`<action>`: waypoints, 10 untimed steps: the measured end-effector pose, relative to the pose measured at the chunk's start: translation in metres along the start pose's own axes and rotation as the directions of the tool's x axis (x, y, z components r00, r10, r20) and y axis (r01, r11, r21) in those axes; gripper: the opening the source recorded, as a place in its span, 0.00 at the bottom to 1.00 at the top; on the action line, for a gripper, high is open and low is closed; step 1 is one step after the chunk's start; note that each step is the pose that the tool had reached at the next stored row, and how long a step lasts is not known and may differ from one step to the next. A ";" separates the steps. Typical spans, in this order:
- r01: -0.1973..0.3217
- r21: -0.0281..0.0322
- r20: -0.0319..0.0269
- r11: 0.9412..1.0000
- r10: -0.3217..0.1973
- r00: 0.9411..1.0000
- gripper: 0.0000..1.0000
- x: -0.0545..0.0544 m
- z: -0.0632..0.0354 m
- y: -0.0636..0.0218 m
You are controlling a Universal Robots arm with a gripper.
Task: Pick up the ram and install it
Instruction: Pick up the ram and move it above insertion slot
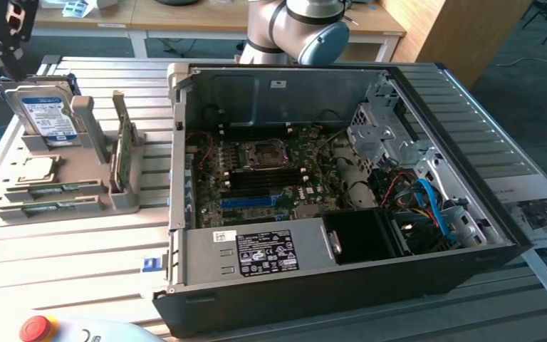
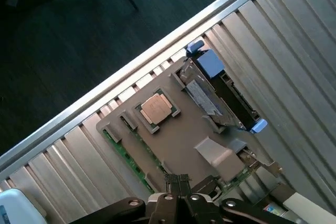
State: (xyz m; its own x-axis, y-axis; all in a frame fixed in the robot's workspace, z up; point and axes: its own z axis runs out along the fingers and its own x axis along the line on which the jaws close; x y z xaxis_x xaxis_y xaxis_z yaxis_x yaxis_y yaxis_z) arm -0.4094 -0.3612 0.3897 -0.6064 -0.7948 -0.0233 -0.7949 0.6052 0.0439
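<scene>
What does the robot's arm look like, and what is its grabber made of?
The thick silver-grey robot arm is a smooth round tube with a round pale-blue joint cap on its elbow. The black metal gripper is built from flat angled bars, joined by round silvery pivot pins, and it ends in narrow dark tips.

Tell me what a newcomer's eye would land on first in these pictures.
The open computer case sits in the middle of the exterior view, its motherboard laid bare. At that view's left a grey holder carries a hard drive, a processor chip and two ram sticks. In the wrist view the shut gripper hangs above that holder.
</scene>
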 end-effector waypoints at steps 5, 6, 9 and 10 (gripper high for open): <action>0.091 -0.002 -0.004 0.996 -0.091 0.996 0.10 0.000 0.0003 0.0000; 0.109 -0.003 -0.005 0.994 -0.109 0.994 0.10 0.000 0.0003 0.0000; 0.162 -0.004 -0.007 0.987 -0.162 0.987 0.10 0.000 0.0005 0.0000; 0.180 -0.005 -0.007 0.984 -0.180 0.984 0.10 0.000 0.0006 0.0000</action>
State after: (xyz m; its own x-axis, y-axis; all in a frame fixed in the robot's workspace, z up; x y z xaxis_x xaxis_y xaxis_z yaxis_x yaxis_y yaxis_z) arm -0.4094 -0.3612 0.3892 -0.4534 -0.8910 -0.0234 -0.8909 0.4522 0.0439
